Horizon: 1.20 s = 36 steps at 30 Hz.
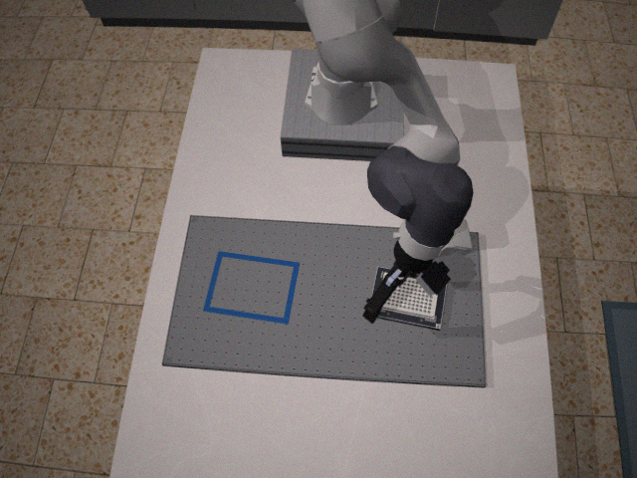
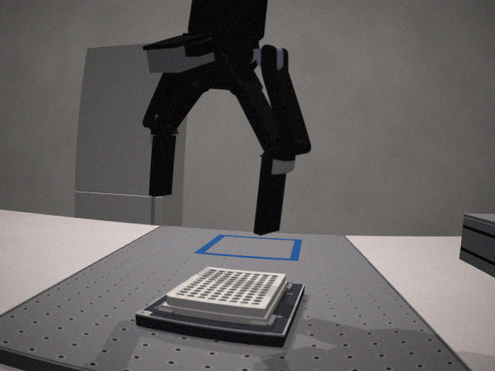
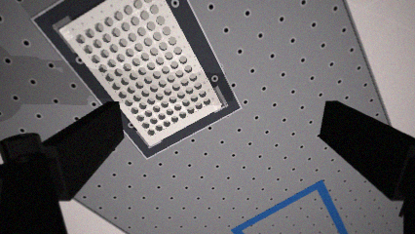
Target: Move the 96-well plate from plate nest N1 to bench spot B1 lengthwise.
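The white 96-well plate (image 1: pixel 412 298) sits in the dark plate nest (image 1: pixel 410 309) on the right part of the grey perforated breadboard (image 1: pixel 328 303). It also shows in the exterior view (image 2: pixel 227 291) and in the wrist view (image 3: pixel 146 70). My gripper (image 2: pixel 216 211) hangs open and empty well above the plate, its two black fingers spread wide. In the wrist view the gripper (image 3: pixel 219 141) is off to one side of the plate, and its left finger overlaps the nest's corner. The blue taped outline (image 1: pixel 252 287) lies on the left part of the breadboard, with nothing inside it.
The arm's base stands on a grey block (image 1: pixel 339 108) at the back of the white table. A dark grey box edge (image 2: pixel 477 243) shows at the right. A blue-grey panel (image 1: pixel 619 385) lies on the floor at the right.
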Available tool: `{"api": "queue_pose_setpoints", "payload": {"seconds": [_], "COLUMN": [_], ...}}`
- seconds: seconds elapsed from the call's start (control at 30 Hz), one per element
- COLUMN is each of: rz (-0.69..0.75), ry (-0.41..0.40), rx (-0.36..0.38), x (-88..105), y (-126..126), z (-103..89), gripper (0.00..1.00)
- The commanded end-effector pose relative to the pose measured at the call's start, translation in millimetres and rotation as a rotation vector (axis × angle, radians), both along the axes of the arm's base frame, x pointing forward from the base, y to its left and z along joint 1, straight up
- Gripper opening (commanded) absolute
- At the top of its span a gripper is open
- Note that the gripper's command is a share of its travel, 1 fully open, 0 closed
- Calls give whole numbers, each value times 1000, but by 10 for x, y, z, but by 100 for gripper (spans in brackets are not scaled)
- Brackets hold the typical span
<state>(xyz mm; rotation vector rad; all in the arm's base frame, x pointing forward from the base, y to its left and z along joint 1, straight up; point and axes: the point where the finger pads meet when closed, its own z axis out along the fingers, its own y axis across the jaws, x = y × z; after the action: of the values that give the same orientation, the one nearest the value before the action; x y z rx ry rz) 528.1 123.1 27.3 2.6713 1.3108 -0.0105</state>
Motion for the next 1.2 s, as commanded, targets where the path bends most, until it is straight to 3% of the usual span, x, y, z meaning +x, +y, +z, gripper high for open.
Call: {"api": "queue_pose_setpoints", "payload": {"seconds": [0.0,0.43,1.17], "rz": [241,473,486], "ry": [69,96,97], "rx": [48,123,127], "x": [-76,-281,-292], "y": [122,458,476], "z": [0,57,60], "gripper": [100,100,100]}}
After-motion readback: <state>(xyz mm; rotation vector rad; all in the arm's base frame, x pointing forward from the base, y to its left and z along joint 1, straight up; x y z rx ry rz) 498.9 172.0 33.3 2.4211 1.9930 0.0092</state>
